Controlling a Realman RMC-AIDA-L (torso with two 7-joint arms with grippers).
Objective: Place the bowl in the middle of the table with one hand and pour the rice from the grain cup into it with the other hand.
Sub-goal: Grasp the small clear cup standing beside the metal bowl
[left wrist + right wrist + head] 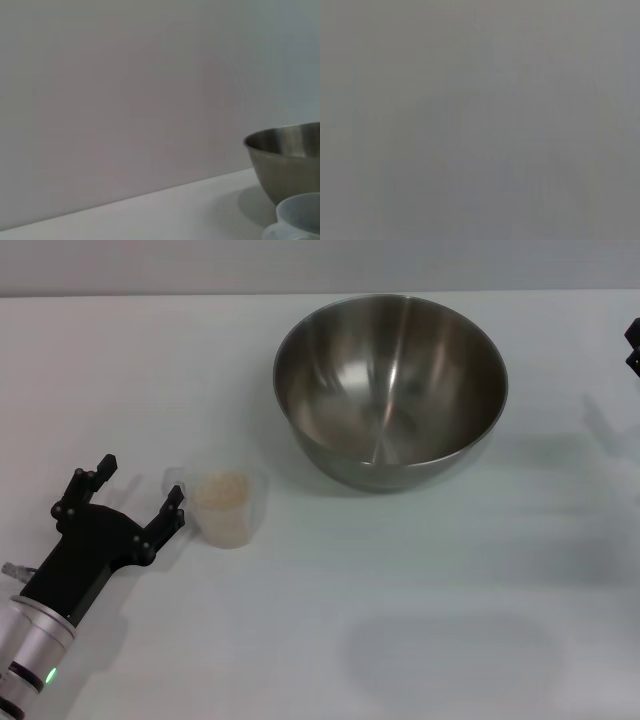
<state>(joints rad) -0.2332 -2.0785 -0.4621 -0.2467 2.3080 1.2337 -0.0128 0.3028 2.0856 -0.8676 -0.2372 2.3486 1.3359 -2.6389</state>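
Left gripper [138, 498] lowest, jaws apart, empty. Small translucent plastic grain cup [226, 507] of pale rice [220, 489] just beside one jaw. Large steel bowl [391, 389] beyond, apparently placed. Step: reaching for cup; next, straddle and close. Right gripper [633, 348] parked; state unclear.

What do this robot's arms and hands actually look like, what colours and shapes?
The left gripper is matte black, with two forked fingers studded with small screws. Behind it comes a silvery metal wrist tube carrying a glowing green light and a small pale cable. Of the right gripper only a black corner shows at the head view's edge.
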